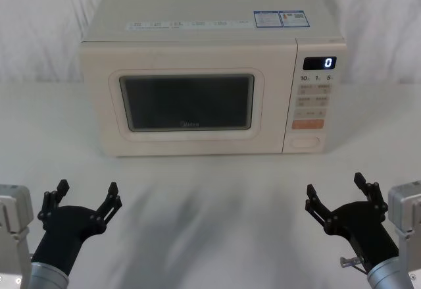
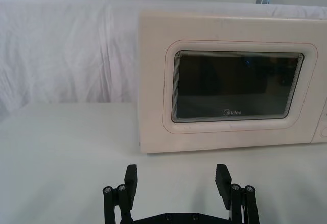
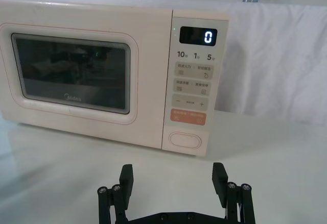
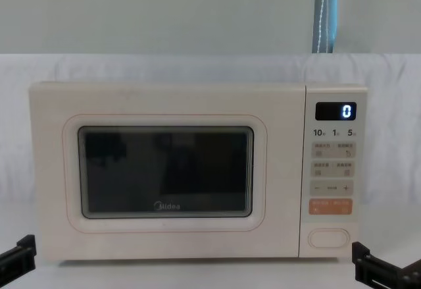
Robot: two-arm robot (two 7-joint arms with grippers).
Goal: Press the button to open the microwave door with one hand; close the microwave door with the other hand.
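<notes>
A cream microwave stands at the back of the white table. Its door (image 1: 187, 101) (image 2: 240, 89) (image 3: 71, 73) (image 4: 164, 170) is flush and shut, with a dark window. On the control panel, the wide cream button (image 1: 308, 141) (image 3: 185, 140) (image 4: 329, 237) lies below an orange key. My left gripper (image 1: 87, 200) (image 2: 177, 180) hovers open near the table's front left, well short of the door. At the front right, my right gripper (image 1: 337, 190) (image 3: 172, 179) is open too, roughly in line with the button and apart from it. Both hold nothing.
The display (image 1: 320, 63) reads 0. White cloth hangs behind the table (image 1: 210, 197). Bare tabletop lies between the grippers and the microwave's front. A blue strap (image 4: 325, 12) hangs behind the microwave.
</notes>
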